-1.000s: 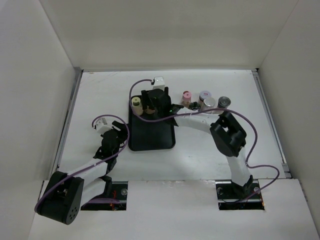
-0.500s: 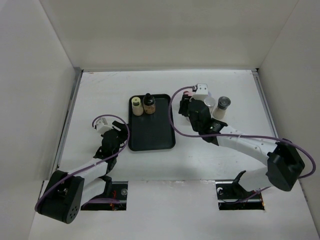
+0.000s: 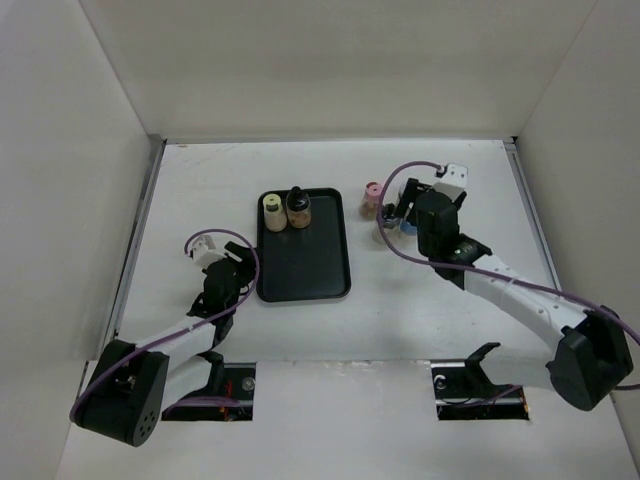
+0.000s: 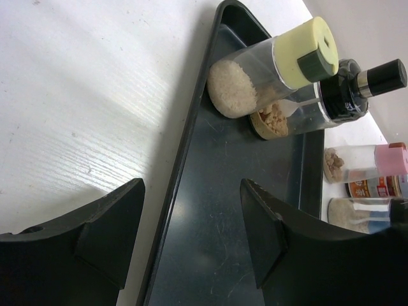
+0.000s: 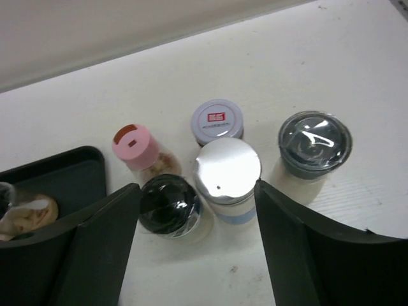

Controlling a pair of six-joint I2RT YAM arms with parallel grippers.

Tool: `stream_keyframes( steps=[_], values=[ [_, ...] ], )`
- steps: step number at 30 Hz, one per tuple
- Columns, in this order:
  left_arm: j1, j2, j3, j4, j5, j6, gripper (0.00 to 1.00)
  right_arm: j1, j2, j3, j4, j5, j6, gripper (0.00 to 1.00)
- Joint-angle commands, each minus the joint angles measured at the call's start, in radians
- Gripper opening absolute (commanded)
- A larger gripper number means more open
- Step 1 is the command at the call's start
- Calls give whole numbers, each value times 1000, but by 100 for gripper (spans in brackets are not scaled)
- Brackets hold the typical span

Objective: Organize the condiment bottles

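Observation:
A black tray [image 3: 320,275] holds two condiment bottles at its far left corner: a cream-capped one [image 3: 272,211] and a black-capped one [image 3: 297,207]. Both also show in the left wrist view, cream cap [image 4: 299,54] and black cap [image 4: 357,89]. Right of the tray stands a cluster: pink cap [image 5: 135,143], grey cap with red logo [image 5: 217,119], silver cap with blue band [image 5: 227,171], shiny black cap [image 5: 169,204], dark grey cap [image 5: 314,141]. My right gripper [image 5: 196,213] is open above the cluster, with the black and silver caps between its fingers. My left gripper [image 4: 191,248] is open and empty at the tray's left edge.
White walls enclose the table on the left, back and right. In the top view my right arm [image 3: 520,295] hides most of the cluster, and only the pink-capped bottle [image 3: 373,194] shows plainly. The tray's corner [image 5: 76,169] lies left of the right gripper.
My right gripper has left the black-capped bottle standing on the tray and swung right, over the bottle cluster. The left arm has not moved.

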Motion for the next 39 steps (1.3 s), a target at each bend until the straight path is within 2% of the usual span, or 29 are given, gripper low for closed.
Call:
stream_keyframes(
  steps=[1,9,17,19,21,26,33,39],
  values=[
    [-6,7,31,57,7,0,60,-44,42,75,-59,-25,2,82],
    [3,8,30,57,22,-6,60,-128,187,151,-70,-129,-15,83],
    [3,5,28,62,18,-3,60,-147,295,184,-61,-137,-23,80],
    [-1,15,33,62,13,0,60,-153,312,191,-56,-132,-20,77],
    [6,13,30,62,24,-6,60,-156,319,192,-39,-123,-27,68],
    [-1,19,34,65,21,-5,60,-145,237,177,-25,-28,-47,53],
    [-6,36,34,83,29,-8,60,-78,36,226,20,76,-161,49],
    [-3,30,31,85,30,-9,60,25,42,322,191,35,-311,49]
  ],
)
